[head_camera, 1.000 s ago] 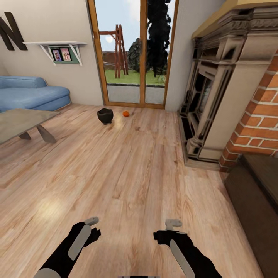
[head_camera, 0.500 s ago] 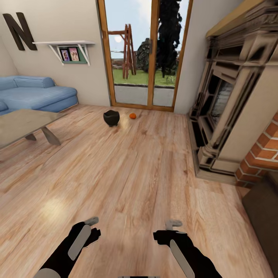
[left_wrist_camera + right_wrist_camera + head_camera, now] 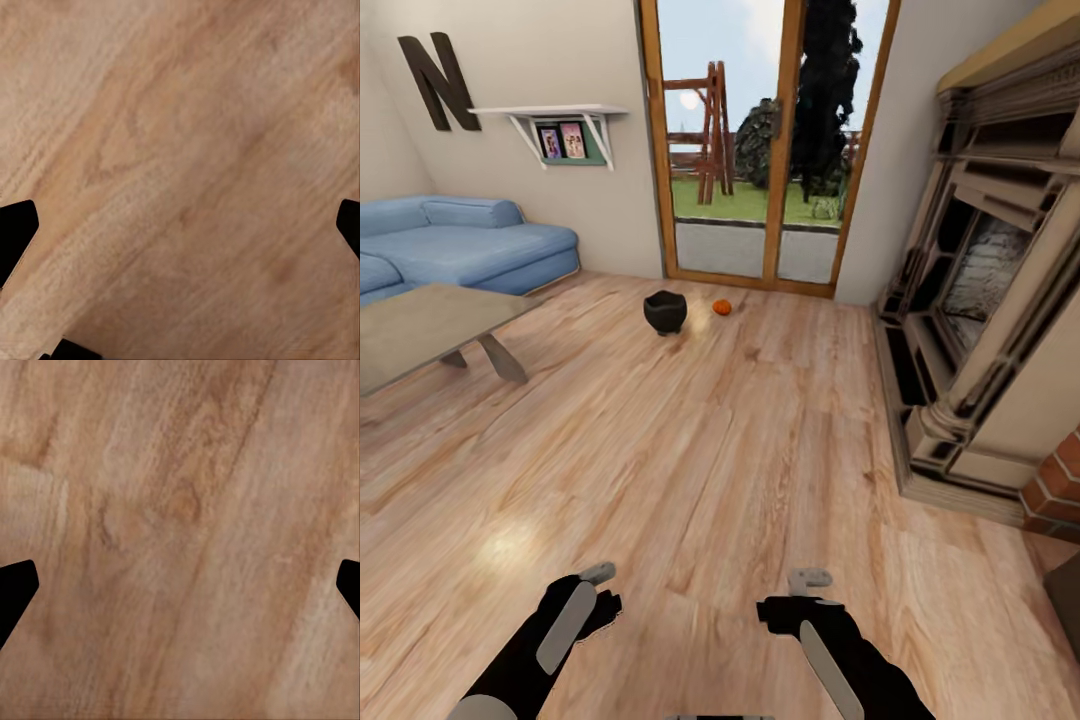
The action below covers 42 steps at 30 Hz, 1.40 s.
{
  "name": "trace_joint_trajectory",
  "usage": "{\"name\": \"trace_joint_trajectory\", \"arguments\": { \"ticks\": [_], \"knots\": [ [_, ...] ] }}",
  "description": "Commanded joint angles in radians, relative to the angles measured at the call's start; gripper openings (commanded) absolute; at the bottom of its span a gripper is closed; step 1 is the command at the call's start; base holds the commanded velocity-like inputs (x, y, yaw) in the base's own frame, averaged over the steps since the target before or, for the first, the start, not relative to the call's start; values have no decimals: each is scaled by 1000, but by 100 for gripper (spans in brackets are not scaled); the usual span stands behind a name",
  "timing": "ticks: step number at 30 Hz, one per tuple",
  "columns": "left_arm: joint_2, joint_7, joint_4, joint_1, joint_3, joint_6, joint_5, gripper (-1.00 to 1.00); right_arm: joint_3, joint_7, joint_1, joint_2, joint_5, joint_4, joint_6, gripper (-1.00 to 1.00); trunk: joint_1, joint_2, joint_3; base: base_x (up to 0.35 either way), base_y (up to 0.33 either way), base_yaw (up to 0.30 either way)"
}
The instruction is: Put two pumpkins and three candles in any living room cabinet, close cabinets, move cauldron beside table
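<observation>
The wood floor (image 3: 720, 450) takes up most of the head view, pale planks running from the robot up to the glass door (image 3: 765, 150), which serves as the landmark here. To the right of the door stands the big carved fireplace (image 3: 980, 300), with a bit of red brick (image 3: 1052, 490) at its near lower corner. To the left of the door, against the far wall, sits the blue sofa (image 3: 460, 245), and nearer than the sofa is the grey table (image 3: 420, 330) on slanted legs. On the wall left of the door hang a white shelf (image 3: 550, 115) with framed pictures and a dark letter N (image 3: 438, 80). On the floor just in front of the door, a little to its left, stands the black cauldron (image 3: 665, 312), well apart from the table. Near it, on its right and closer to the door, lies one small orange pumpkin (image 3: 722, 307), not touching it. At the near edge of the floor, far from the door, both arms hang low. The left gripper (image 3: 180, 221) has its dark fingertips spread wide at the two edges of the wrist view, with bare planks between them and nothing held. The right gripper (image 3: 180, 581) is spread just as wide, also empty over bare floor.
</observation>
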Motion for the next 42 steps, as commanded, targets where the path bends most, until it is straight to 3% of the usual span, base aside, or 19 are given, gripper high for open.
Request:
{"name": "trace_joint_trajectory", "arguments": {
  "ticks": [1, 19, 42],
  "knots": [
    [2, 10, -1, -1, -5, 0, 10, 100, 2, -10, 0, 0, -10, -2, 2, 100, 0, 0, -1, 342, 0, 268],
    [1, 10, -1, -1, -5, -6, 11, 100, 0, -7, 0, -2, -17, -4, 1, 100, 0, 0, -1, 342, 0, 128],
    [1, 10, -1, -1, -5, -6, 11, 100, -2, -4, 0, -3, -24, -4, -3, 100, 0, 0, -1, 342, 0, 6]
  ]
}}
